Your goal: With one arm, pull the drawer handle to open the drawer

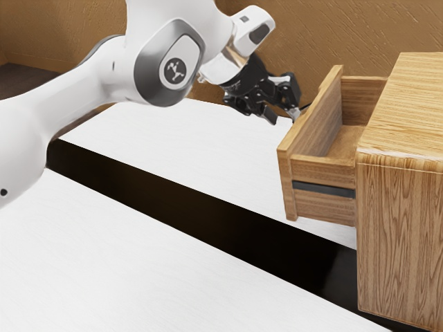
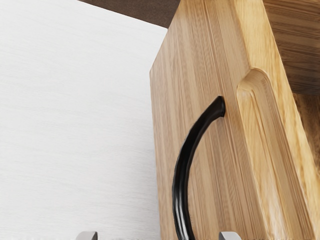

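The drawer [image 1: 325, 149] already stands well out of the cabinet [image 1: 401, 194] over the white bench [image 1: 194, 152], so the pull looks nearly finished. The gripper [image 1: 284, 107] sits at the drawer's front with its fingers apart either side of the black handle [image 2: 187, 165], not clamped on it. Any further opening calls for a straight pull away from the cabinet, hooking the handle.

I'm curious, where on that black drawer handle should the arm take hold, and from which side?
Probably the middle of the handle, where its bow seems to stand farthest off the drawer front, leaving a gap behind the bar. The tool should come straight at that front from over the table, pinching across the thin bar.
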`<act>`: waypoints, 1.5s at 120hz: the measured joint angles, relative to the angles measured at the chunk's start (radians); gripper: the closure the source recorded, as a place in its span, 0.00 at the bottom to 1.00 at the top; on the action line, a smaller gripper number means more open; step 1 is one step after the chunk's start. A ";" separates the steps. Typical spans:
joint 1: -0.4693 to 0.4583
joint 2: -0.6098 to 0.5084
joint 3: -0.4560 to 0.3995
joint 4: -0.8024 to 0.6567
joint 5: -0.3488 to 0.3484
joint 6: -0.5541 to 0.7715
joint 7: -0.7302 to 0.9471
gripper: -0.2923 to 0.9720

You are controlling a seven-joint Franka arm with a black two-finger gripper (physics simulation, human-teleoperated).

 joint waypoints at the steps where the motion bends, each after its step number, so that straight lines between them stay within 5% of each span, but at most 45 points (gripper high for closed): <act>1: 0.000 -0.002 0.001 -0.002 -0.001 0.000 0.000 0.55; 68: -0.007 -0.087 0.037 -0.077 -0.022 0.000 0.001 0.55; 180: -0.009 0.015 0.026 0.006 -0.025 0.040 0.000 0.55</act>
